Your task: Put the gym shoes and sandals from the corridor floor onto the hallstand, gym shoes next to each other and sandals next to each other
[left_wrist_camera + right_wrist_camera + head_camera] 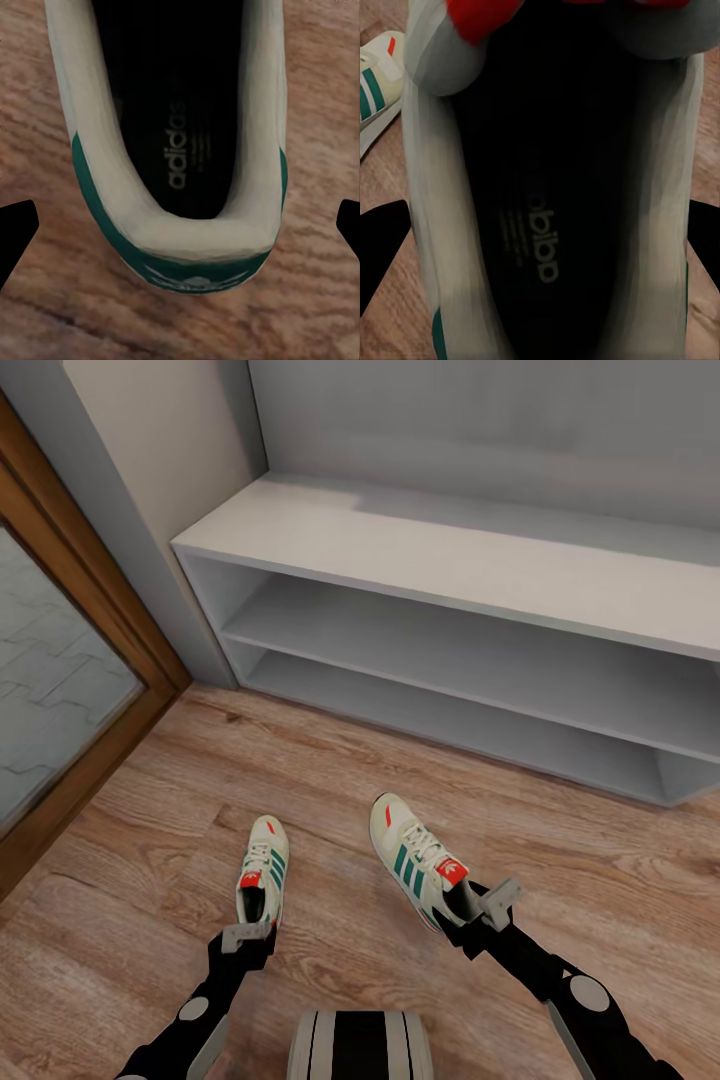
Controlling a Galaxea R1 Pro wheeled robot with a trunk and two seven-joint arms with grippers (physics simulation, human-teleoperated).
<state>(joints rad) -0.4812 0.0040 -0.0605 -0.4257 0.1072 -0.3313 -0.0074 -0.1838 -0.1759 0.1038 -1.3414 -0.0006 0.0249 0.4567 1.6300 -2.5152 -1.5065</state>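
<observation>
Two cream-white gym shoes with green stripes are in front of the hallstand [440, 555]. The left gym shoe [262, 865] lies on the corridor floor [330, 760]. My left gripper [250, 937] is open around its heel [187, 247], with the fingers [16, 232] apart from the sides. The right gym shoe [415, 855] looks larger and tilted, raised off the planks. My right gripper [468, 918] is shut on its heel end, and its fingers [382, 251] press the shoe's sides [427, 225]. The sandals are out of view.
The hallstand's two low open shelves [430, 650] stand bare under its flat top. A wood-framed glass door [60, 690] runs along the left, meeting a grey wall corner [170, 540]. My base [360, 1045] shows at the bottom of the head view.
</observation>
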